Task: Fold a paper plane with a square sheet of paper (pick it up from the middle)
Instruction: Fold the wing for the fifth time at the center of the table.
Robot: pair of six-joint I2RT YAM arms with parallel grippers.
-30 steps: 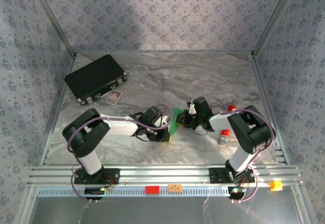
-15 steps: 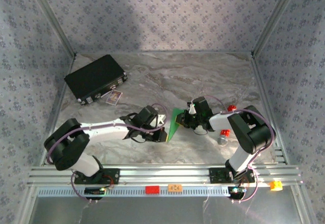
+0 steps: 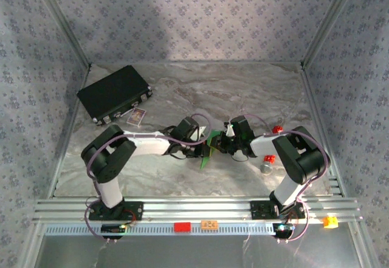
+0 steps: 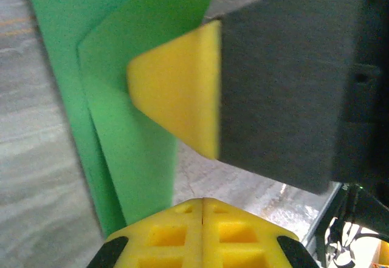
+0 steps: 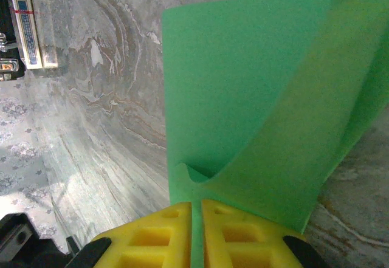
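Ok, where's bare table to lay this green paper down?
Bare: far marble tabletop right of the black rectangular case, and the near strip along the aluminium rail. Crowded: around the bright-green paper sheet and the small red pieces at right.

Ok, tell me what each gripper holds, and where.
Right gripper is slightly open at a folded edge of the paper, not pinching it. Left gripper is shut beside the paper; hold unclear.

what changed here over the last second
The left gripper, fingers shut, swung right and slightly away from the bases, closing in on the bright-green folded paper sheet. Nothing was newly taken hold of or let go. The right gripper stayed still, slightly open at the sheet, and the black rectangular case did not move.
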